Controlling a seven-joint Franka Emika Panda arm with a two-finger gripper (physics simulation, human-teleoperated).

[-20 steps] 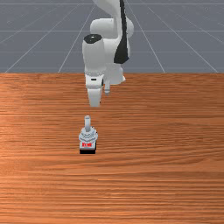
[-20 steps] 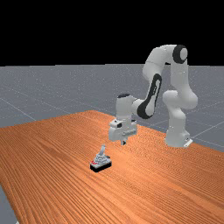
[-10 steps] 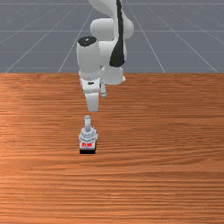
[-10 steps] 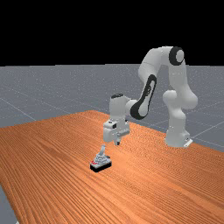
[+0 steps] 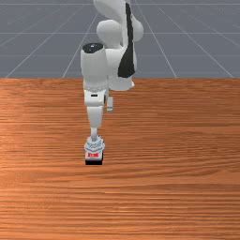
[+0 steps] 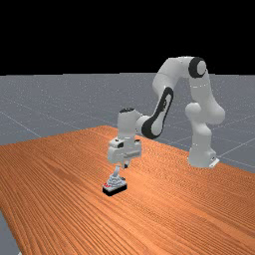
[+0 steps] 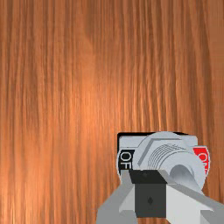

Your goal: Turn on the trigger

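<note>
My gripper [image 6: 125,165] is just above the small grey switch [image 6: 115,183], on its arm side. Its two fingertips [image 7: 150,192] meet with no gap in the wrist view. The switch has a black base and a stubby lever [image 5: 94,133], which leans a little away from the red label [image 5: 93,155] in the far view. The wrist view shows a red ON label [image 7: 202,158] and a black OFF label [image 7: 125,160] on opposite sides. The lever [image 7: 181,171] runs partly behind a finger there; whether they touch I cannot tell.
The switch stands on the wooden table [image 5: 168,154]. In the far view, the table's near left edge lies beyond the switch on the side away from the arm's base [image 6: 201,154].
My hand has moved forward over the table toward the switch, shifting to the far view's left and down in the front view. The switch and its lever look the same.
</note>
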